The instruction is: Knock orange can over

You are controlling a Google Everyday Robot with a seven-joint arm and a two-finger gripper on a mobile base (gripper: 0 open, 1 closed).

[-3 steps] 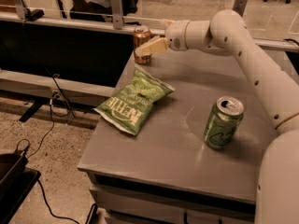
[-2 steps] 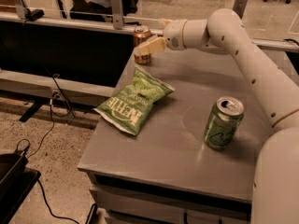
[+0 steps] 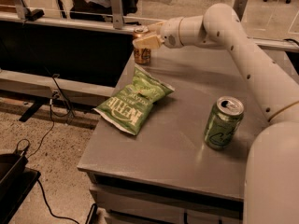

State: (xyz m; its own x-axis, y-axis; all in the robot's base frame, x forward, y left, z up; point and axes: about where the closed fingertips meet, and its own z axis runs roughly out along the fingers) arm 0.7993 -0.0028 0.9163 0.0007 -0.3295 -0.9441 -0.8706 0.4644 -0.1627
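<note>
The orange can (image 3: 142,55) stands upright at the far left corner of the grey table (image 3: 187,139). Its silver top shows just above my gripper (image 3: 145,37). The gripper reaches in from the right at the height of the can's upper half and covers part of it. It is right up against the can; I cannot tell whether it touches. The white arm (image 3: 233,36) stretches from the right edge of the view across the back of the table.
A green chip bag (image 3: 135,101) lies flat left of centre, just in front of the orange can. A green can (image 3: 223,122) stands upright at the right. The table's left edge drops to a floor with cables. A black barrier stands behind the table.
The gripper has edged slightly left toward the orange can. The can still stands upright in the same spot.
</note>
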